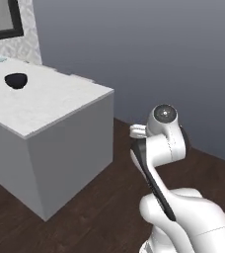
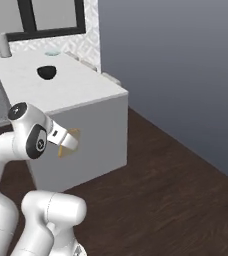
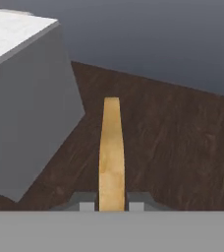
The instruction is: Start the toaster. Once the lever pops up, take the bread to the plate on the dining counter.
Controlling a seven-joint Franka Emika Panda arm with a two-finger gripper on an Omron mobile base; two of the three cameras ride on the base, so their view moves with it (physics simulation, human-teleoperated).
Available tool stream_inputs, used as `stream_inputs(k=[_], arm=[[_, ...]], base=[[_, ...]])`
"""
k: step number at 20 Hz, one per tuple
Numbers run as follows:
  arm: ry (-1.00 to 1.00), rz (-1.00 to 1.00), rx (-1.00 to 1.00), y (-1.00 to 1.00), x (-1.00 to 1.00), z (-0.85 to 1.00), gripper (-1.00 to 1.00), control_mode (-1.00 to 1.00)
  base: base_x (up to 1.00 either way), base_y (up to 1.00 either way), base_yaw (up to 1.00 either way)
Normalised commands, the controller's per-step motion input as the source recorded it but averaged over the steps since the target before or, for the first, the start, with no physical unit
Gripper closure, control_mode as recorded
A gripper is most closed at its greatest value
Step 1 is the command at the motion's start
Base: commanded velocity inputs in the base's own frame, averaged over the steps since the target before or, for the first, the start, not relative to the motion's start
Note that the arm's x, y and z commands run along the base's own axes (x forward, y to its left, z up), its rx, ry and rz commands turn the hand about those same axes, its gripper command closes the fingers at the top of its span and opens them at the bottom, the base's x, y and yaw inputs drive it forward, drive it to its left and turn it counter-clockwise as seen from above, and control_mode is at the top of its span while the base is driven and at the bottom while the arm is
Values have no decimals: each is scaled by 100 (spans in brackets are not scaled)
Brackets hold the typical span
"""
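Observation:
My gripper is shut on the bread, a tan, golden-brown slice seen edge-on and upright between the two fingertips. In the right base view the bread shows at the gripper, held in the air beside the grey side of a counter. From the left base view the hand points away, over dark wood floor. The toaster is out of view; the plate and the dining counter are in view.
The white marble dining counter on grey cabinets stands to the left, its corner close to the hand. On it sit a black bowl and the small pale teal plate. Dark wood floor stretches to a grey wall.

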Motion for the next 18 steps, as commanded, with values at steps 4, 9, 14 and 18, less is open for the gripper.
stream_inputs(k=[4,9,14,18], arm=[[0,0,0,0,0,0,100,100],[0,0,0,0,0,0,100,100],[0,0,0,0,0,0,100,100],[0,0,0,0,0,0,100,100]], base=[[100,-29,-33],[100,-46,-25],[100,-52,-2],[100,-51,15]])
